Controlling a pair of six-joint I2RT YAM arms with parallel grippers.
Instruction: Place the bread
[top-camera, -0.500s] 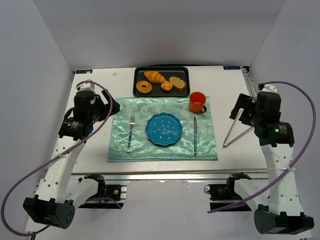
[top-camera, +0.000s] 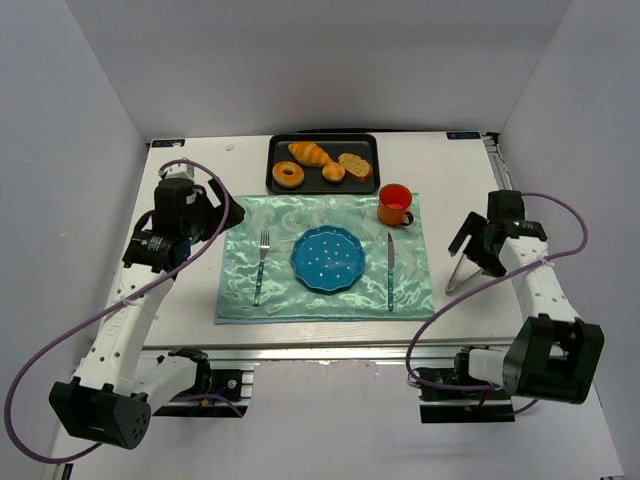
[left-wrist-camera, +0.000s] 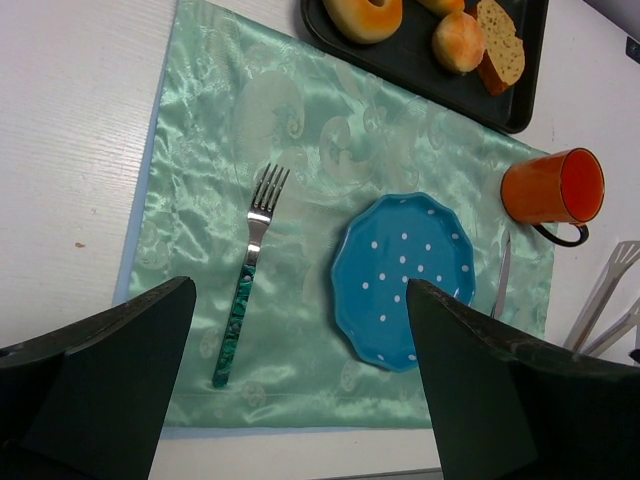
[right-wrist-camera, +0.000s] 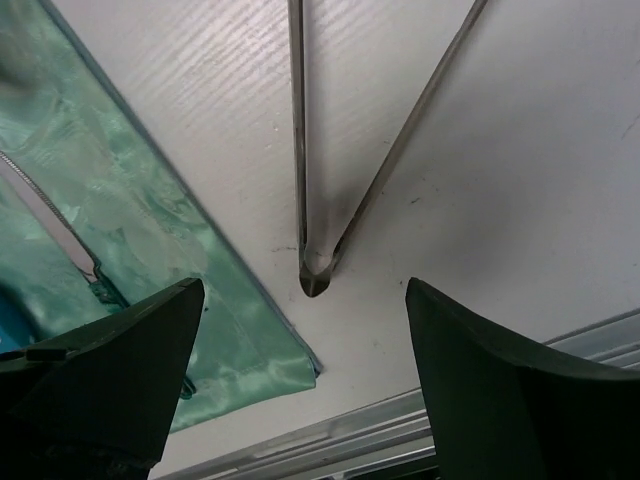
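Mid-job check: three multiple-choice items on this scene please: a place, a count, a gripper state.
1. The small round golden-brown bun lies on: A. the black rectangular tray; B. the blue dotted plate; C. the green satin placemat.
2. Baked items on the tray: A. two; B. four; C. six.
3. The right gripper is: A. open above the bent metal tongs; B. shut on them; C. shut on the bun.
Key: A, beside the glazed ring donut; B, plus long croissant and oval seeded slice; A, fingers spread apart.
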